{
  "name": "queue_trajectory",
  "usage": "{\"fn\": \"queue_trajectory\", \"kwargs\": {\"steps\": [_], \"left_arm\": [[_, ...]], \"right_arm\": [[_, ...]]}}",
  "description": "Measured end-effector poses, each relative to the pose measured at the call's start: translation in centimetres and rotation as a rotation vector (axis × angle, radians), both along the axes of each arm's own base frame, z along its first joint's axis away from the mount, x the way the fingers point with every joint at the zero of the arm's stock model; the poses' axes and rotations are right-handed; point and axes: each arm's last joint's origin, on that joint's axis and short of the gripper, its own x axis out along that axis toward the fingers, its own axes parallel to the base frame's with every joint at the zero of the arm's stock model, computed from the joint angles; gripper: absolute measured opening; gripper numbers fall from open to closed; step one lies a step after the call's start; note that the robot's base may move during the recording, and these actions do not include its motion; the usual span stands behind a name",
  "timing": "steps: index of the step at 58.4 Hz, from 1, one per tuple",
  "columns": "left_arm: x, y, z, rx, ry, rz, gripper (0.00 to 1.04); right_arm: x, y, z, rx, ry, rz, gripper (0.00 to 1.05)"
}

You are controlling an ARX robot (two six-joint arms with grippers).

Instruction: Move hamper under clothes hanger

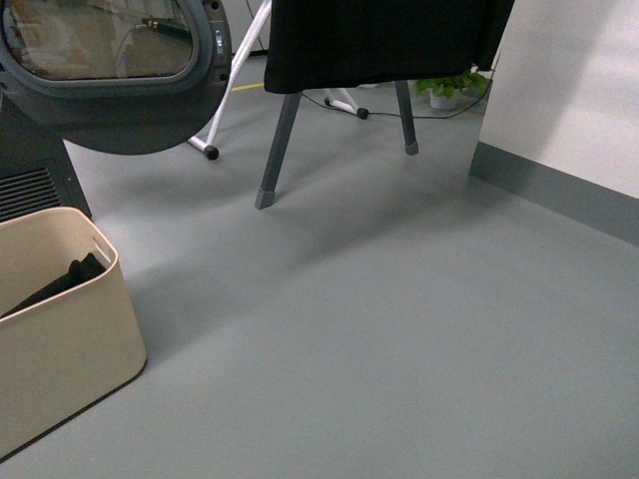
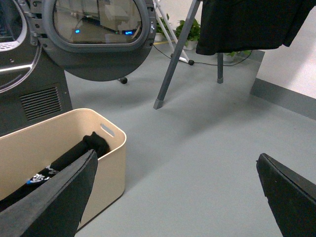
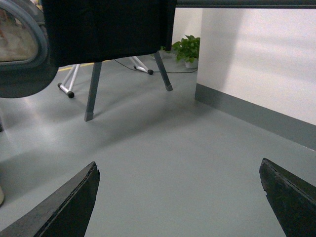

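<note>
Hamper (image 1: 60, 329) near left, clothes hanger (image 1: 279, 150) far centre

The tub stands on the floor (image 1: 399, 329) before the dryer (image 1: 120, 125), well apart from the hanger's legs — just beside the left hand (image 2: 176, 157), spread wide, holding nothing; the right hand (image 3: 177, 165) gapes equally wide.

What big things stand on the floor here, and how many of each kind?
Hamper: 1
Dryer: 1
Clothes hanger: 1
White-legged frame: 1
Total: 4
</note>
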Motion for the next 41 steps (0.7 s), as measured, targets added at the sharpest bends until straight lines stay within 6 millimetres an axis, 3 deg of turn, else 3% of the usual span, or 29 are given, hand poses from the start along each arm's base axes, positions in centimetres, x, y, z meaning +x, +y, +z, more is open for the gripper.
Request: {"fn": "queue_trajectory", "kwargs": {"steps": [41], "left_arm": [[0.01,-0.01,-0.01,0.000,0.002,-0.003,0.98]], "right_arm": [[0.00,-0.02,0.00,0.000,0.000,-0.005,0.97]]}}
